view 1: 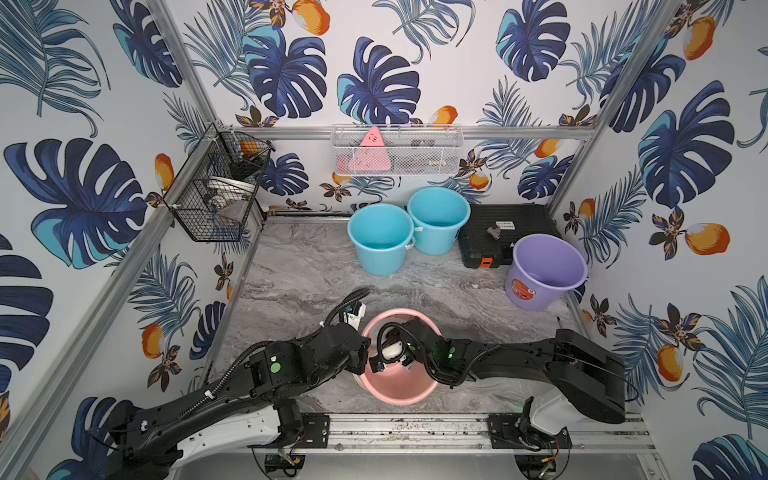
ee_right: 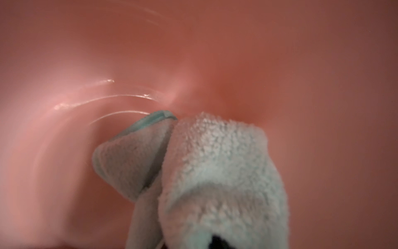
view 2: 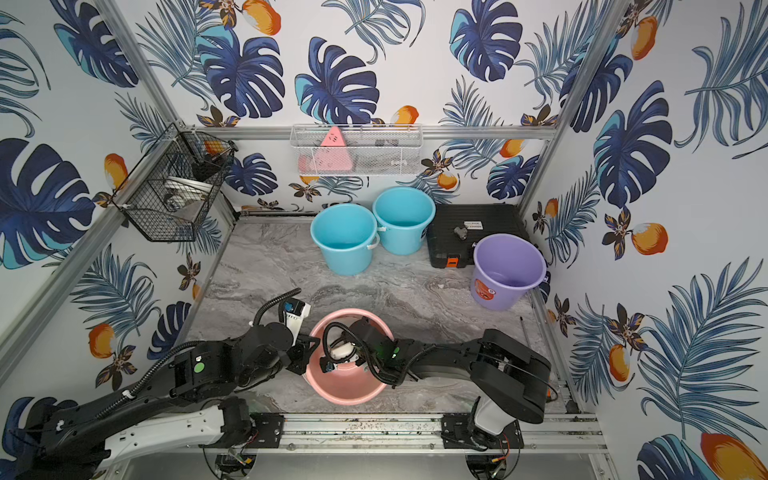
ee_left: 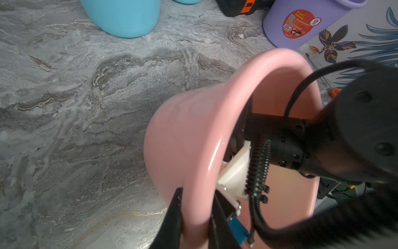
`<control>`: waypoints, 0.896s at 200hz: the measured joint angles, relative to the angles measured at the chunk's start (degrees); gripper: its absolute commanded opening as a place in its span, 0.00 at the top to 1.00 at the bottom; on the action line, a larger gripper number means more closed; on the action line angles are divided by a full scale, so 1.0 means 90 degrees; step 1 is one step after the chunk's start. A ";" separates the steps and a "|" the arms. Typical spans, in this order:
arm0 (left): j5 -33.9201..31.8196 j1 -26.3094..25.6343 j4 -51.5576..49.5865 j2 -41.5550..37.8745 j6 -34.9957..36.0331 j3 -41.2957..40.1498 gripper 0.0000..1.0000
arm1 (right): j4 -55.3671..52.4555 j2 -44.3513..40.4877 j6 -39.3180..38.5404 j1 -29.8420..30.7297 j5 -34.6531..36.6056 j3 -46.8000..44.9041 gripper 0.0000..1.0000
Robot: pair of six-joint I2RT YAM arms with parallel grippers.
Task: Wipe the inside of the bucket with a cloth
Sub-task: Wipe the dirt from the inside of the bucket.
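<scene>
Open desk stretches between the pink bucket and the blue buckets; the purple bucket and black case block the far right corner

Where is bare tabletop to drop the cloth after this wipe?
Bare: the tabletop between the left wall rail and the blue buckets, and the strip from those buckets to the pink bucket. Crowded: back right, with the case and purple bucket.
</scene>
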 measured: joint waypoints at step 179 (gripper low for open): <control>0.0121 -0.0005 0.0158 0.0056 0.0000 -0.0068 1.00 | -0.3915 -0.2263 -0.0792 0.0886 0.1358 0.1732 1.00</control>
